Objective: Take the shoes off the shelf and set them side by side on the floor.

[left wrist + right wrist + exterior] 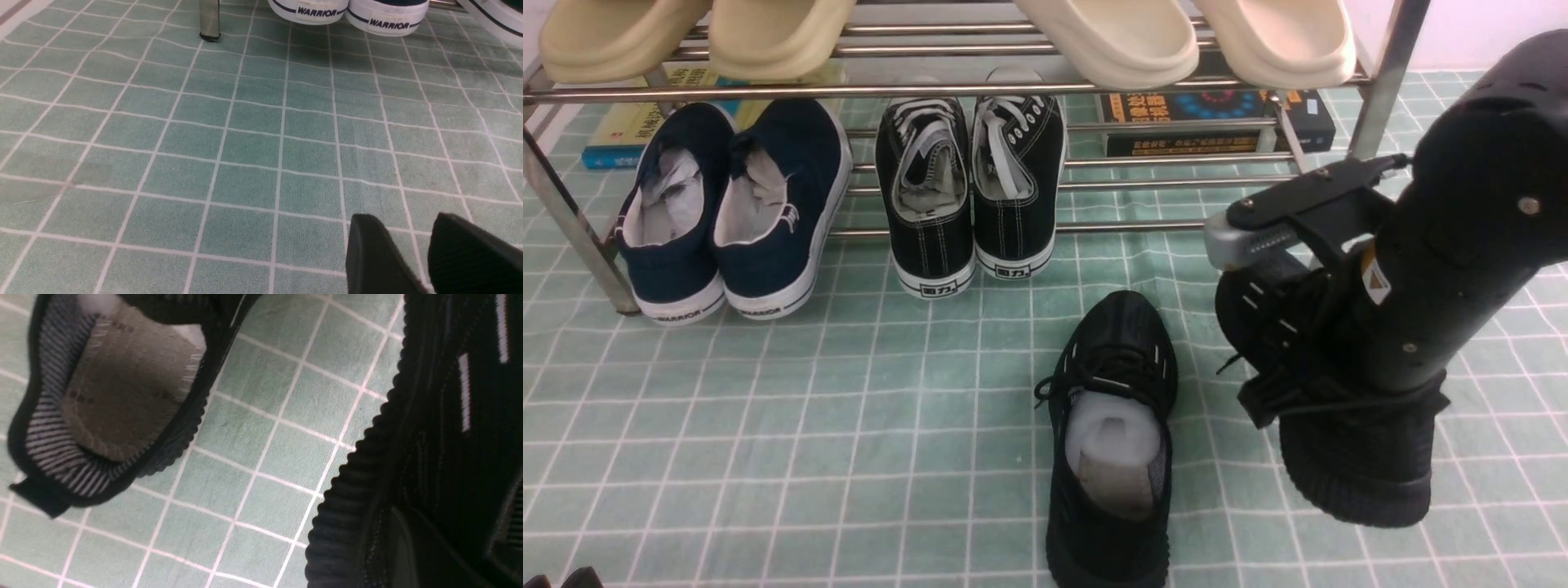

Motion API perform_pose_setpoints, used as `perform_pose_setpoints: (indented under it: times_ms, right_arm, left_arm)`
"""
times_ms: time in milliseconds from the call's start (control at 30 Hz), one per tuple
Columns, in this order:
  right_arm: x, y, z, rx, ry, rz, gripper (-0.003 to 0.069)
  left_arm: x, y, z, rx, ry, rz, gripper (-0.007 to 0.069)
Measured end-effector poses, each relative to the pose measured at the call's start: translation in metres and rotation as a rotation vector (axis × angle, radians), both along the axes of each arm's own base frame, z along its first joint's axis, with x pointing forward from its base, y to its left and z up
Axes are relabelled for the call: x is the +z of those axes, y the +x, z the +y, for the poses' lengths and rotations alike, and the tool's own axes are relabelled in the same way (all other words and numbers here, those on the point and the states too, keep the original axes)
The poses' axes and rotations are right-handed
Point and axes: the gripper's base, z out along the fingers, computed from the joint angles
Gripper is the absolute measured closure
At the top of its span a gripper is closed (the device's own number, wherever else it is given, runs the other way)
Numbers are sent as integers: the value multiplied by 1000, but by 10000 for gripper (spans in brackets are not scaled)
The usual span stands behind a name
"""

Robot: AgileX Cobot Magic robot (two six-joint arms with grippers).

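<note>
One black knit shoe (1111, 433) lies on the green grid floor (849, 408) in front of the shelf (1094, 88), toe toward the rack and white stuffing showing. Its heel opening (114, 396) fills one side of the right wrist view. The second black shoe (1347, 457) is to its right, about a shoe's width away, with my right gripper (1286, 302) shut on its upper (449, 416). Whether its ribbed sole (351, 498) touches the floor I cannot tell. My left gripper (402, 228) hangs open and empty low over bare floor at the near left.
On the lower tier sit navy slip-ons (727, 212) and black canvas sneakers with white laces (972, 196). Beige slippers (1111, 41) lie on the top tier, and books (1217, 122) lie behind. Shelf legs stand at the left (209, 20) and right (1388, 73).
</note>
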Motion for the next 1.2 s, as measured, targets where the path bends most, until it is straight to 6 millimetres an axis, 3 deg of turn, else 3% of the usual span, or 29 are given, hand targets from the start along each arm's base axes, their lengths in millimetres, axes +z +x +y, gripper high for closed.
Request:
perform_pose_setpoints:
  times_ms: [367,933,1200]
  right_arm:
    - [-33,16,15,-4,-14,47,645]
    - [-45,19,24,-30,31,98,635]
    - [-59,23,33,-50,72,133,564]
  left_arm:
    - [0,0,0,0,0,0,383]
    - [0,0,0,0,0,0,383]
    - [0,0,0,0,0,0,383]
